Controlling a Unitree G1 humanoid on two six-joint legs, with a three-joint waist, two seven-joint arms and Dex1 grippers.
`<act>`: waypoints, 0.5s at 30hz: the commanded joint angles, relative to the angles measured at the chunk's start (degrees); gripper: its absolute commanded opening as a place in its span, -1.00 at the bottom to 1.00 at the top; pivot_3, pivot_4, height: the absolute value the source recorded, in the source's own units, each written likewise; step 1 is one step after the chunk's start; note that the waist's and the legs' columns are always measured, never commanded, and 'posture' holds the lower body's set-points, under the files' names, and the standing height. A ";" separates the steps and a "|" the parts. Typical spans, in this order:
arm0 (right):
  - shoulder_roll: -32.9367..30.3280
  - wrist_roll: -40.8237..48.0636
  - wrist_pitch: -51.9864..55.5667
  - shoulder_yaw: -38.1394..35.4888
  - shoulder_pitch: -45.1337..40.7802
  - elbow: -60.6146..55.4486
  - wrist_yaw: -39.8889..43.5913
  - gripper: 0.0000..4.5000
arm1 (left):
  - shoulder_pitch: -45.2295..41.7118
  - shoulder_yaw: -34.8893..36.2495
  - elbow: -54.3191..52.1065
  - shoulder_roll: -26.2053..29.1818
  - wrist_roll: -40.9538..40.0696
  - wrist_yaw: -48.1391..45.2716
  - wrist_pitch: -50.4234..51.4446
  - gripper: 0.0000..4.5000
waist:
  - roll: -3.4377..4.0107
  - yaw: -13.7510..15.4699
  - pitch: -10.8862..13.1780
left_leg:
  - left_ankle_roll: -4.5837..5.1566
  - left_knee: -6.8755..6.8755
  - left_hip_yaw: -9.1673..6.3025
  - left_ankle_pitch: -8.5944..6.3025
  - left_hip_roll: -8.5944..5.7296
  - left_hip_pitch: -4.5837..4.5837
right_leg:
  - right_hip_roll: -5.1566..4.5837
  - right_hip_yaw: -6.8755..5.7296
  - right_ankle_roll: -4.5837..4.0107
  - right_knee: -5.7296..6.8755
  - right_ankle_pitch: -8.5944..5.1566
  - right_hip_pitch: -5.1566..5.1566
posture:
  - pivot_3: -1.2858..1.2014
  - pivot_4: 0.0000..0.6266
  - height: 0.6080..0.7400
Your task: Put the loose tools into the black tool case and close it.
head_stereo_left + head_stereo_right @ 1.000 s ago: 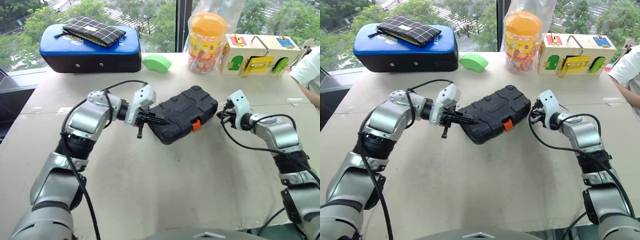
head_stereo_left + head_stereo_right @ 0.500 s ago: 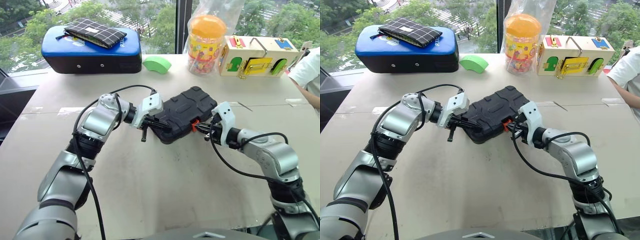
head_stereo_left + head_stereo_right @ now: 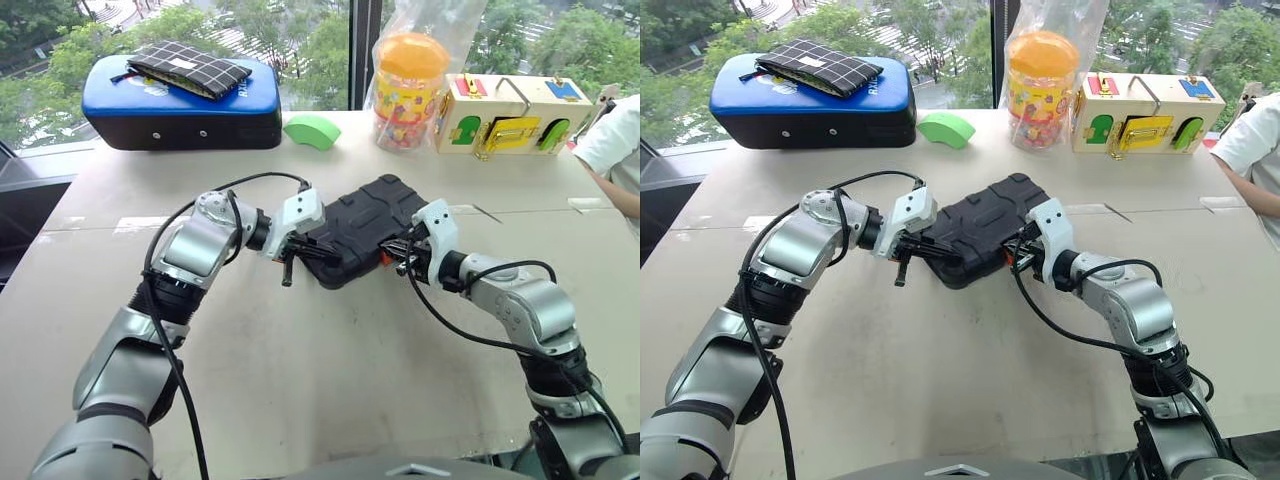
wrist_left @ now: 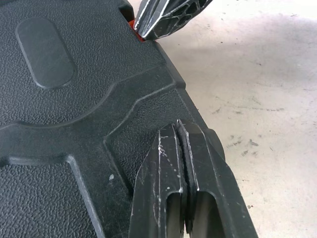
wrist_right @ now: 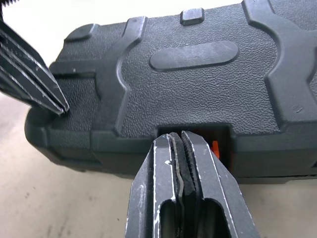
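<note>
Pebbled black plastic, moulded with raised ribs and an oval dimple, makes up the lid of the black tool case (image 3: 362, 226), which lies shut and slantwise mid-table on the pale, scuffed tabletop (image 3: 330, 370) between my two arms. My left gripper (image 4: 179, 130), its scratched fingers pressed flat together and holding nothing, rests its tip on the case's corner, while my right gripper (image 5: 178, 139), likewise pinched shut and empty, noses into the front notch against the orange latch (image 5: 215, 147)
</note>
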 commanded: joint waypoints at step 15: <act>-1.49 -0.05 2.29 -0.76 1.20 2.61 0.41 -1.00 | 1.71 -1.41 0.67 0.47 2.02 0.29 0.66 -1.00 | 0.01 -0.02 -0.08 | -0.01 -0.03 0.01 -0.01 0.04 0.01 | -0.34 0.17 -0.06 0.00 -0.03 -0.01 | 0.03 -0.52 1.00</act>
